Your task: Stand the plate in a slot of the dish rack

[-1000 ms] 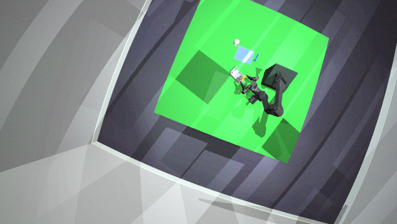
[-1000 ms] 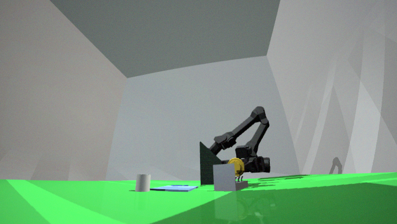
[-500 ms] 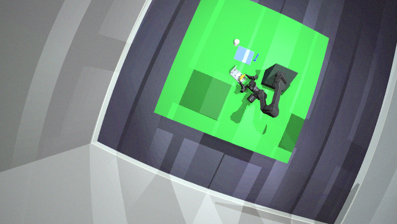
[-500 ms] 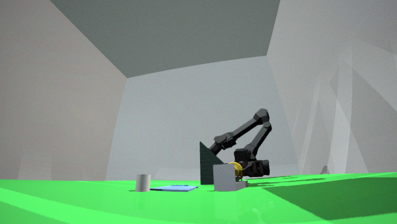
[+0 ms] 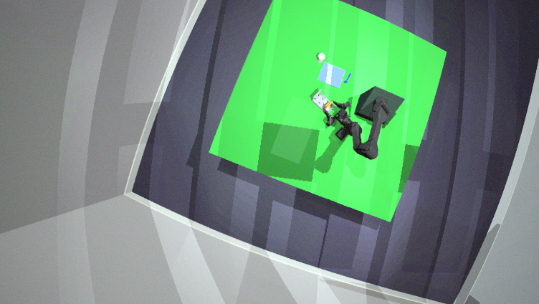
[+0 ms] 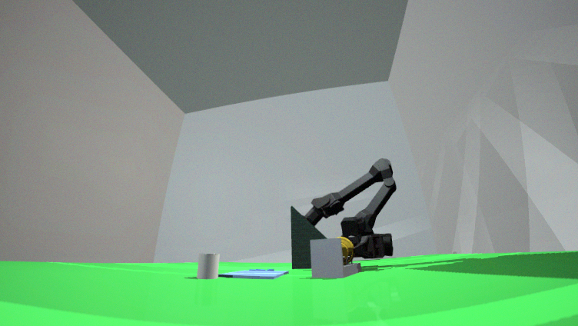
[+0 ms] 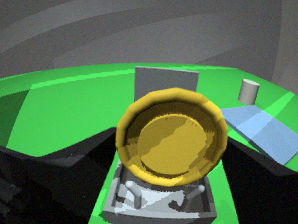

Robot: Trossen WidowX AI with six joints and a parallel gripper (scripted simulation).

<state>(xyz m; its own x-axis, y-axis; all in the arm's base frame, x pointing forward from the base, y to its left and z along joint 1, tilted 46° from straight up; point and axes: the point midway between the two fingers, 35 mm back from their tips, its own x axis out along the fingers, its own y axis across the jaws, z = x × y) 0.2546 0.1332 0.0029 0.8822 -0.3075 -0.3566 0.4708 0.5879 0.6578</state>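
The yellow plate (image 5: 328,105) (image 6: 347,250) (image 7: 172,145) stands nearly upright, its face toward the wrist camera. My gripper (image 5: 330,107) (image 7: 170,137) is shut on it, one finger at each side of the rim. The grey-white dish rack (image 5: 320,98) (image 6: 326,258) (image 7: 159,217) stands on the green surface, with short pegs and a tall end panel. The plate is low over the rack's end nearer the arm, its lower edge down by the pegs. The far pegs and part of the slots are hidden behind it, so I cannot tell whether it rests on the rack floor.
A white-grey cup (image 5: 321,57) (image 6: 208,266) (image 7: 248,92) stands beyond a flat blue mat (image 5: 337,75) (image 6: 259,274) (image 7: 267,131). A small blue utensil (image 5: 347,78) lies beside the mat. The dark wedge-shaped block (image 5: 388,96) (image 6: 301,247) is near the arm's base.
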